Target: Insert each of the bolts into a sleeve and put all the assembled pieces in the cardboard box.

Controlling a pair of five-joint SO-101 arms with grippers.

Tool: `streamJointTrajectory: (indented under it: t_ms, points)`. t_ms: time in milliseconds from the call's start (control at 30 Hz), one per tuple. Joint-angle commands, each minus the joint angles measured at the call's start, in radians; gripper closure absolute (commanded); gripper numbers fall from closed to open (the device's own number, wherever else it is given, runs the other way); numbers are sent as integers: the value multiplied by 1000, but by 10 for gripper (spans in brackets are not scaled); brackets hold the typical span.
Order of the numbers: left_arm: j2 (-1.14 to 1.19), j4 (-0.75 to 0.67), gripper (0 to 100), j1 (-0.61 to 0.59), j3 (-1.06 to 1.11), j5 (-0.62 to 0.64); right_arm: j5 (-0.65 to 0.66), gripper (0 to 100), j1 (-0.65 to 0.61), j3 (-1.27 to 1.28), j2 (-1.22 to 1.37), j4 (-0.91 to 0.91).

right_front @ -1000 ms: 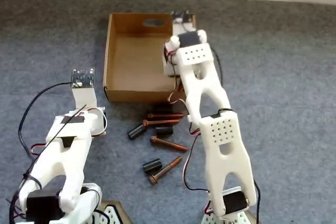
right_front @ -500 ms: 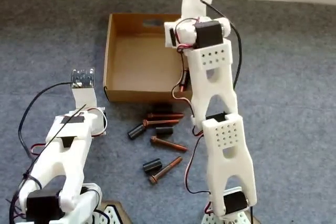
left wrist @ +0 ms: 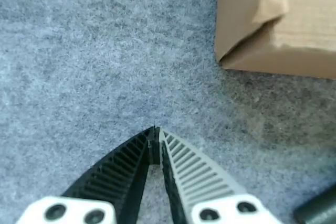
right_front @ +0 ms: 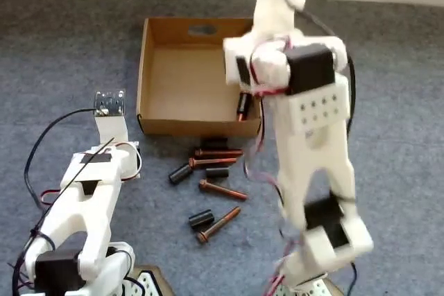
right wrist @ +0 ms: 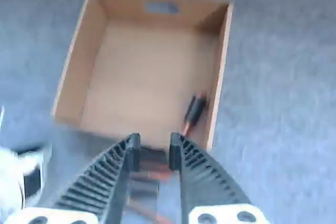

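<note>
We see the cardboard box point(right_front: 147, 74) holding one assembled piece point(right_front: 243, 105) in its near-right corner. Our right gripper point(right wrist: 155, 140) hangs high, jaws parted and empty. The loose bolts point(right_front: 216, 161) lie below it along the box's near wall, sleeves point(right_front: 180, 172) alongside. The left gripper point(left wrist: 156, 132) is pinched closed.

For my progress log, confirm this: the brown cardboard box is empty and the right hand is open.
Wrong on one point: the brown cardboard box holds an assembled piece, a copper bolt in a black sleeve; the right wrist view shows it. The right hand is open.
</note>
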Motion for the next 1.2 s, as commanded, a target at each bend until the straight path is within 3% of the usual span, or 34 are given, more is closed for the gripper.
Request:
streamJointTrajectory:
  t_ms: [0,267,400,633,900,1167]
  points:
    - [2,-15,990,15,-54,-5,34,901,-22,443,-236,-88]
    - [4,-25,990,-65,-62,-2,276,892,-136,1265,-608,-452]
    - [4,-38,990,-156,-68,52,351,799,-236,1512,-719,-535]
    - [4,-40,989,-266,-71,207,451,783,-440,1693,-734,-634]
    - [5,-75,989,-378,-65,373,480,783,-553,1759,-733,-751]
    - [5,-77,989,-377,-64,373,480,783,-573,1735,-556,-803]
